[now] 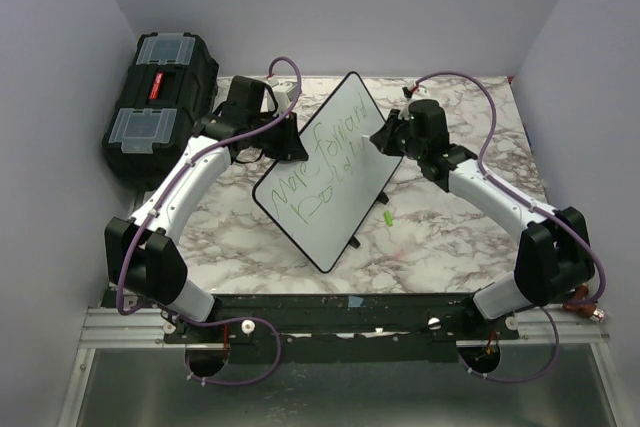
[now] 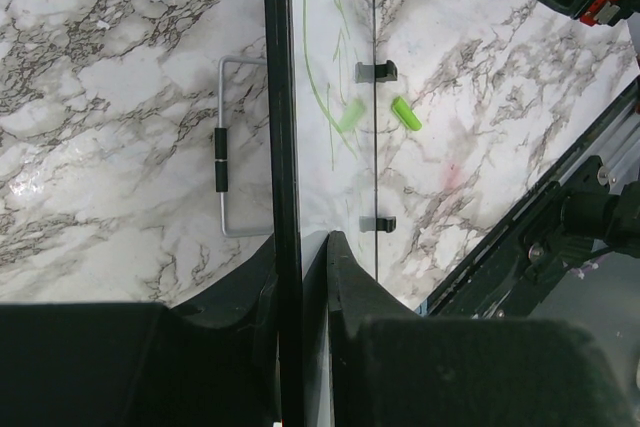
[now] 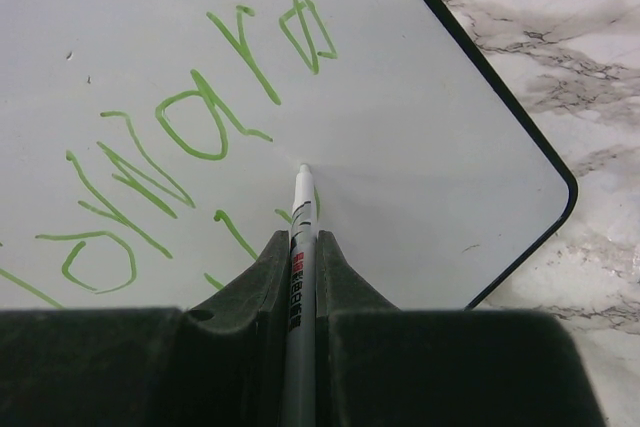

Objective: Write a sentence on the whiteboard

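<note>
Whiteboard (image 1: 330,222): mid-desk between the two arms, tipped up at a slant with its written face towards the right arm. I can't tell if its lower edge touches the desk (image 1: 450,237).
Writing (image 1: 320,172): two green lines running along the board. I read the top one as "Move forward"; the lower one is too small to make out.
Left hand (image 2: 300,247): nearly closed, fingers pinching the board's black rim from both sides, with the board edge-on in the wrist view.
Right hand (image 3: 300,247): nearly closed around a white marker (image 3: 300,217), which sticks out between the fingers.
Marker tip: touching the white face just under the top line, at the end of the lower line's strokes.
Cap (image 1: 386,217): small green piece lying loose on the desk, just beside the board's right side.
Wire stand (image 2: 222,157): thin metal loop with a black sleeve behind the board, seen from the left wrist.
Toolbox (image 1: 160,107): black, clear lid pockets, far left, well apart from the board.
</note>
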Robot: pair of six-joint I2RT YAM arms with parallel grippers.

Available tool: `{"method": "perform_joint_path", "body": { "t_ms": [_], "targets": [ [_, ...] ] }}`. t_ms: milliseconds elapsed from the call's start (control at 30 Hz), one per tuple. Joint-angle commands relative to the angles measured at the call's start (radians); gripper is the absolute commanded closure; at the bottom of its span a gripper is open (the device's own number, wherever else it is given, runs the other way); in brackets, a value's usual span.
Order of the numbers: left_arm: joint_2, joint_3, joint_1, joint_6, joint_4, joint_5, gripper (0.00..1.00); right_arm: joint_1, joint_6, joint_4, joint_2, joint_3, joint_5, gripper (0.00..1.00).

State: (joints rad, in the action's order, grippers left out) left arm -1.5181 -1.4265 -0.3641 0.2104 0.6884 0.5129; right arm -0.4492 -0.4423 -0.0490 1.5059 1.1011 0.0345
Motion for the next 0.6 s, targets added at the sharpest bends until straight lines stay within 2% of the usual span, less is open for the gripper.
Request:
{"method": "perform_joint_path", "body": {
  "t_ms": [0, 567],
  "targets": [
    [-0.018, 0.037, -0.042, -0.140, 0.071, -0.075, 1.00, -0.009, 0.004, -0.016, 0.009, -0.063, 0.054, 0.99],
    [-0.007, 0.044, -0.042, -0.138, 0.068, -0.075, 1.00, -0.009, -0.008, -0.011, -0.049, -0.206, 0.087, 0.99]
  ]
}}
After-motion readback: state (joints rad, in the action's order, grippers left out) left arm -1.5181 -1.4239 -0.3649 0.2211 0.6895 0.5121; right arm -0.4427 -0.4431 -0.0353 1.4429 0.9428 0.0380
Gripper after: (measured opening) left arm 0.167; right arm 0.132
